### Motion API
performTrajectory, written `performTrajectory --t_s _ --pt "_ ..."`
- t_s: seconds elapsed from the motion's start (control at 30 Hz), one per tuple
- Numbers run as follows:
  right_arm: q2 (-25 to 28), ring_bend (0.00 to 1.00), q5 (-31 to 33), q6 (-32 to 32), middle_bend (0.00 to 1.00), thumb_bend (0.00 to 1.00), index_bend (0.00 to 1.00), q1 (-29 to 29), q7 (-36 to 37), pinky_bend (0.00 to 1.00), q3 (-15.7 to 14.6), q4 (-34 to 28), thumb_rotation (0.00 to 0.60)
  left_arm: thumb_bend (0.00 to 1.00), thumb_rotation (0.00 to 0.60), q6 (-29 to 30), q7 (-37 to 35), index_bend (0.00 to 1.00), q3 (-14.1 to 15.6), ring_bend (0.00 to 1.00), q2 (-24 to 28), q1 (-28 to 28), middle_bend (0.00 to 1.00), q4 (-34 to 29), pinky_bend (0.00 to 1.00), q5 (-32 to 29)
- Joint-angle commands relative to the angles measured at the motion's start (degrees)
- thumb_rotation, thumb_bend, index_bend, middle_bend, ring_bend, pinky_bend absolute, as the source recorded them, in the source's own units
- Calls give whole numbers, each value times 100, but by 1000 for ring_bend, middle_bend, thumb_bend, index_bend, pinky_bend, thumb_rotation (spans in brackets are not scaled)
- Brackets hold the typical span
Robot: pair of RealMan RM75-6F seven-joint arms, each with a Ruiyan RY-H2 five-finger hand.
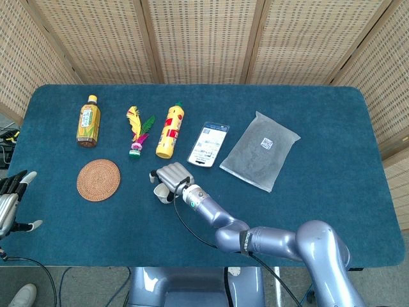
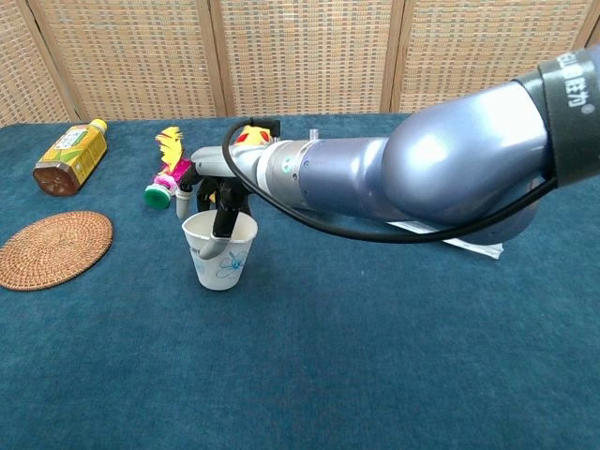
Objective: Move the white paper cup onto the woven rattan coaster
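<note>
The right hand (image 2: 217, 192) pinches the rim of the white paper cup (image 2: 220, 251), one finger inside. The cup stands upright, right of the woven rattan coaster (image 2: 54, 248), and is probably light and easily crushed (gentle rim grip seems best).

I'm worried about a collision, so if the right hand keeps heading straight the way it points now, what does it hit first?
The right hand already holds the white paper cup. Further along that line toward the left lies the feathered shuttlecock, probably first, though depth is uncertain.
</note>
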Motion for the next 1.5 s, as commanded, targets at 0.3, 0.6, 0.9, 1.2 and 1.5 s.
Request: performTrajectory --t_s 0.3,0.6,0.9,1.2,1.5 --pt "600 0 -33 523 0 0 0 -33 -258 36 -69 -1037 600 0 600 -147 -191 0 23 0 43 -41 0 60 0 63" --pt "2425 0 -601 1694 0 0 0 -726 -1213 35 -812 -3195 600 0 600 -54 51 0 90 0 -27 -30 0 -65 0 205" --pt "4105 0 -3678 3406 1 0 20 -2394 -537 24 -2176 -3043 600 0 600 2 192 0 81 0 -311 -189 0 -22 0 678" --pt "4025 0 -4107 4834 0 0 15 -4182 1237 0 -2635 -1839 600 0 600 -485 160 0 -260 0 -1137 -1190 0 688 0 1623" --pt "3918 0 -3722 5081 0 0 6 -5021 1625 0 -2612 -2200 600 0 600 -1190 298 0 -455 0 -1814 -2151 0 1079 0 2084"
